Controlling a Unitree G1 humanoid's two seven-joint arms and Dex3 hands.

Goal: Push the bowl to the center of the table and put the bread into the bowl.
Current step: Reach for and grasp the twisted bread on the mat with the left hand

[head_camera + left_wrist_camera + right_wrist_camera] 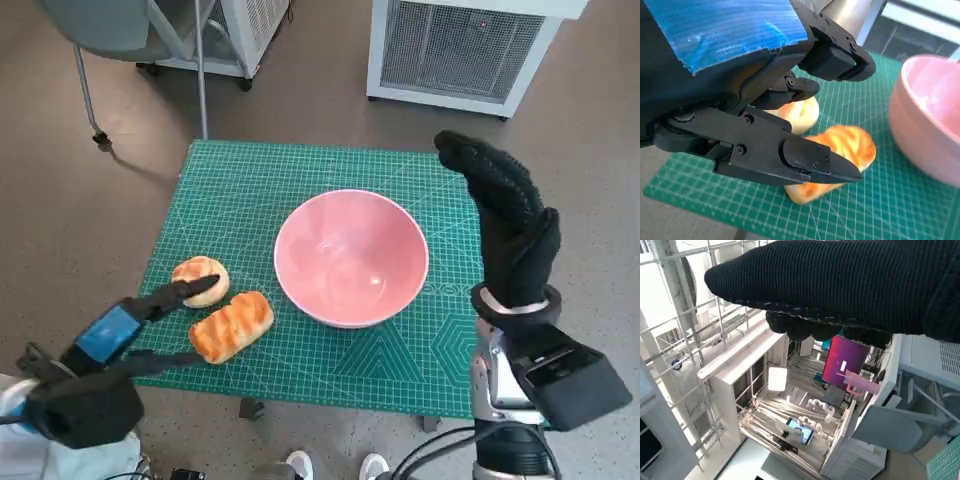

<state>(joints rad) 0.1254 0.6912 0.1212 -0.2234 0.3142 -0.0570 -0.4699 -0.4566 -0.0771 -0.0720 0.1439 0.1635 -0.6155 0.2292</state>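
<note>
The left hand (120,335) is kept open over the near left part of the green mat (300,170), with nothing held. Its fingers (805,162) are spread above two pieces of bread: a round bun (200,280) and a long roll (232,325). The pink bowl (351,257) is found just beside them, mid-table. The right hand (510,225) is raised upright beside the bowl, empty.
</note>
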